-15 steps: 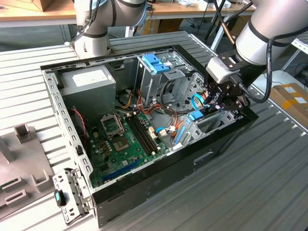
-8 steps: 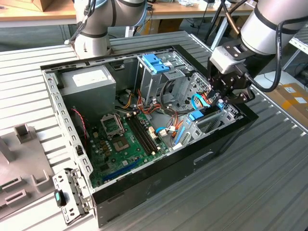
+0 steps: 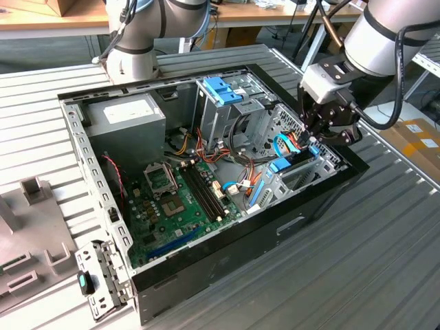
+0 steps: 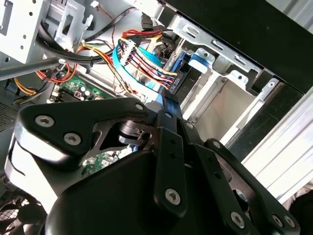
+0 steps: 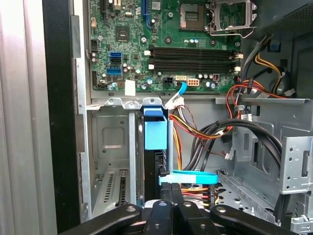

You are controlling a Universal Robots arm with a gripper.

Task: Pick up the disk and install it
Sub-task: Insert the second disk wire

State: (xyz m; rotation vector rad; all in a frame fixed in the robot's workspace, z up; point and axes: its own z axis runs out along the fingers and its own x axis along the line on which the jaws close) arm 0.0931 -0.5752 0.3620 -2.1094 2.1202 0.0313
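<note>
From the exterior view's left we see the open black computer case (image 3: 206, 254) lying flat on the ribbed grey metal table (image 3: 385, 275), motherboard exposed. At its right end the black gripper (image 3: 317, 134) hangs over the bay, fingers shut on nothing above the light-blue-framed grey disk (image 5: 155, 129), upright in its slot.

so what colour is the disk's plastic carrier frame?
Light blue; the disk's plastic carrier frame shows best in the first wrist view.
</note>
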